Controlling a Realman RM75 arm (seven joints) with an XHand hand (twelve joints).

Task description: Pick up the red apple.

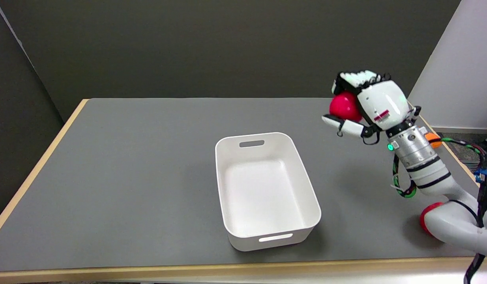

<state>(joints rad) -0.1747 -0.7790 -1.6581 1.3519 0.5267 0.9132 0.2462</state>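
right hand (369, 104) has the red apple (343, 106) up off the grey worktop (129, 177), fingers (356, 79) curled over top, thumb under; grip looks shallow, so a wrist jolt could roll it out beside the white bin (306, 205).

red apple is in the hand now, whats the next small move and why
Probably just hold it steady. The right hand grips the red apple with fingers wrapped over and under it, apparently lifted clear of the grey table, so the pick looks done.
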